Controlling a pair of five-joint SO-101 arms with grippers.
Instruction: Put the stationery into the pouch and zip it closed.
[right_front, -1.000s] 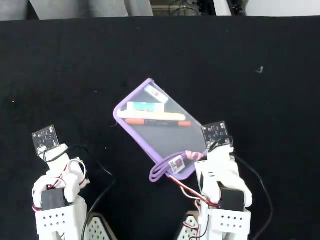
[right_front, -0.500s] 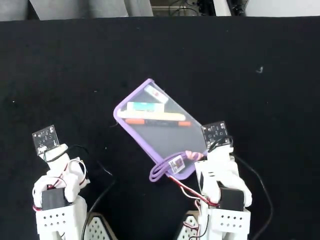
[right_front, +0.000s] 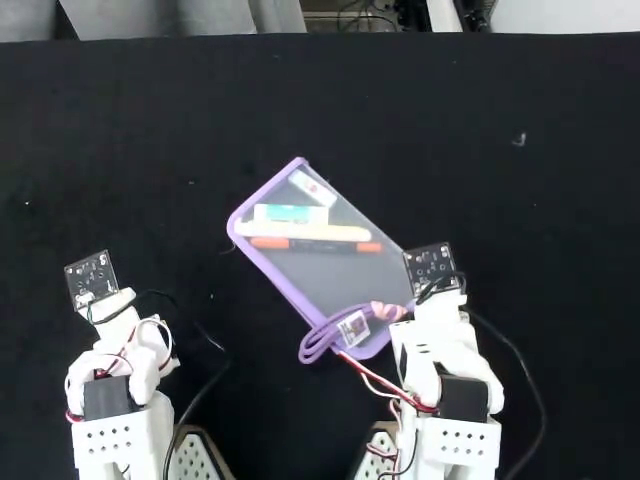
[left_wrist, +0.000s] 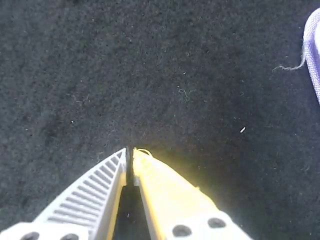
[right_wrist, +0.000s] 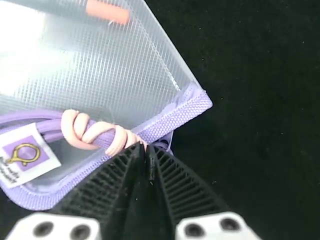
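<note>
Purple pouch (right_front: 320, 265) flat mid-bench (right_front: 520, 200), stationery (right_front: 300, 228) inside; right gripper (right_wrist: 146, 150) pressed together, tips at pouch corner beside pink-wrapped cord (right_wrist: 95, 132); left gripper (left_wrist: 131, 152) pressed together over bare bench, apart from pouch.

High view: pouch (right_front: 315, 255) blocks mid-frame, its strap loop (right_front: 322, 345) trailing to lower centre, right up against right gripper (right_wrist: 146, 149), so tight there. Wires (right_front: 372, 378) clutter btm by the arm base. Bare black cloth (right_front: 520, 200) across top, far left & right gives passing room.
</note>
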